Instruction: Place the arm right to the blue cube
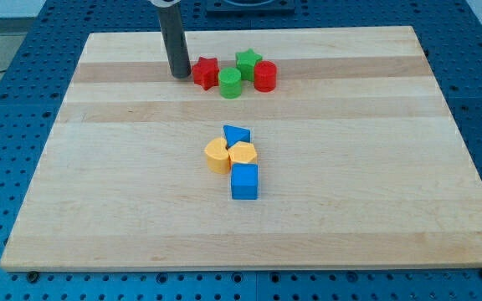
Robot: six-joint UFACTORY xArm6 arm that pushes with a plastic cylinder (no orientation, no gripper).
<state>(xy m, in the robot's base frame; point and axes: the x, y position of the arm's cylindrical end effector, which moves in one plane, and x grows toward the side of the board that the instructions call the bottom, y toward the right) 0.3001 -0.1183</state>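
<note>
The blue cube [244, 181] lies near the board's middle, at the bottom of a small cluster. Touching it above are a yellow pentagon-like block [243, 155] and a yellow rounded block [217, 155], with a blue triangle block [236, 135] beyond them. My tip [180, 75] rests on the board near the view's top, far up and to the left of the blue cube. It stands just left of a red star [205, 72].
Beside the red star sit a green cylinder [230, 83], a green star [248, 63] and a red cylinder [264, 76]. The wooden board [99, 192] lies on a blue perforated table [7, 109].
</note>
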